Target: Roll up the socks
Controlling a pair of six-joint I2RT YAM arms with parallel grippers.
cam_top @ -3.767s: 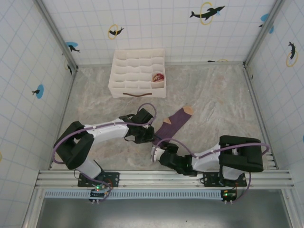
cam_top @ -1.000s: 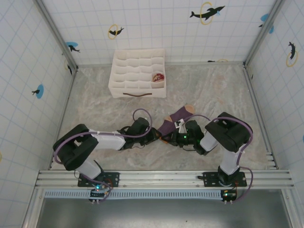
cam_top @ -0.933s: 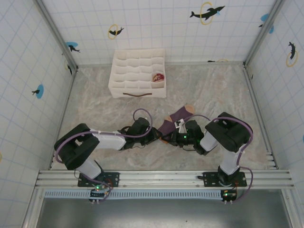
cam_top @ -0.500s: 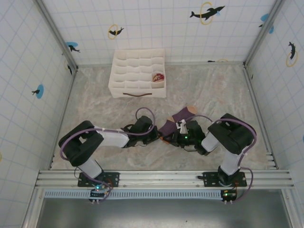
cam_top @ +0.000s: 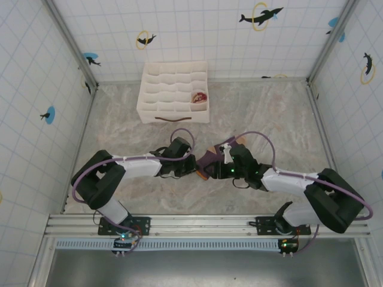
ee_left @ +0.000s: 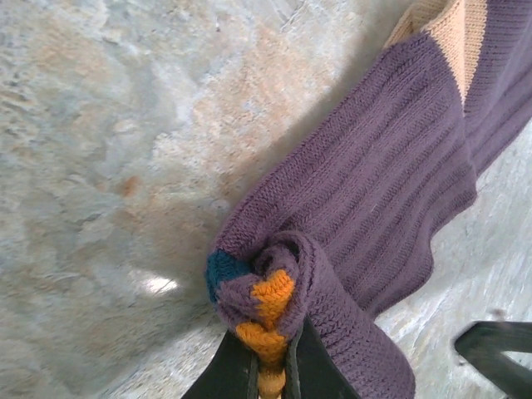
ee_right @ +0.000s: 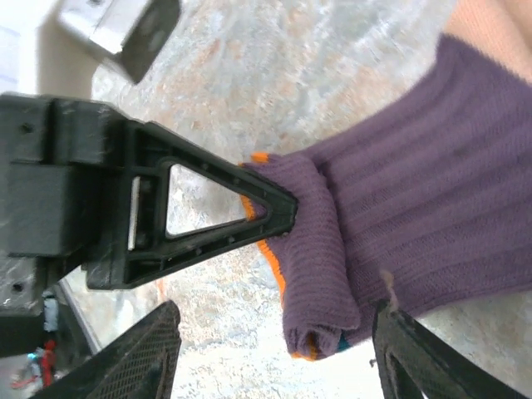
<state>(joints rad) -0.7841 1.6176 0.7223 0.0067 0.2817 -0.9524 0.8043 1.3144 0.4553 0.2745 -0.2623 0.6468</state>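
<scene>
Purple sock [ee_left: 374, 208] lies on the table just ahead of your arms, its orange-striped cuff tucked into a short roll and its tan toe [cam_top: 237, 140] pointing away. Your left gripper [ee_left: 268, 357] has its jaws pinched narrow on that rolled cuff. Your right gripper [ee_right: 278, 332] stands with jaws wide, one either side of the roll, gripping nothing.

Here's the danger: that roll looks loose, so if the left lets go before the right closes, it may spring open. Pull too hard and the whole sock could slide on the smooth marbled table [cam_top: 119, 137].

Further back, the white organiser box [cam_top: 173, 115] holds what looks like a red-and-white sock [cam_top: 198, 97], rolled. Tiled walls with dolphin stickers [cam_top: 261, 15] close it all in.
</scene>
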